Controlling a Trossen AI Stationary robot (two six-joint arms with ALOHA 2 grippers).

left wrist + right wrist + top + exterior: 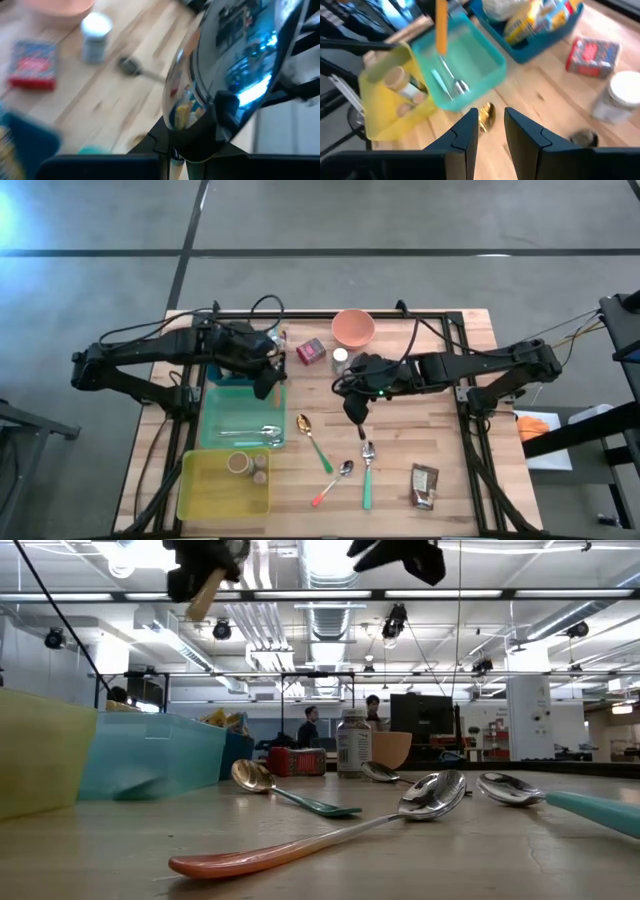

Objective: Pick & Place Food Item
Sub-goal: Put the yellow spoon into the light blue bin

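My left gripper [272, 378] hangs over the teal bin [243, 415], shut on a spoon. The spoon's shiny bowl [225, 65] fills the left wrist view. Its tan handle [440, 25] points down over the bin. My right gripper [357, 418] hovers at mid-table, open by a narrow gap [491, 131] with nothing in it, above a gold-bowled spoon [485, 115]. The food items lie untouched on the table: a red packet [310, 352], a white-capped bottle [340, 358] and a brown packet [424, 485]. My left gripper pinches the spoon between its two fingers at the neck just under the bowl [187, 145]. The bowl stands out past the fingertips. The tan handle [205, 592] slants down below the gripper. The spoon is lifted clear, above the teal bin.
A blue bin of snack packs [535, 20] stands behind the teal bin, which holds a spoon [451, 82]. A yellow bin with jars [225, 480] is at the near left, a pink bowl [352, 327] at the far edge. Four spoons [340, 465] lie mid-table.
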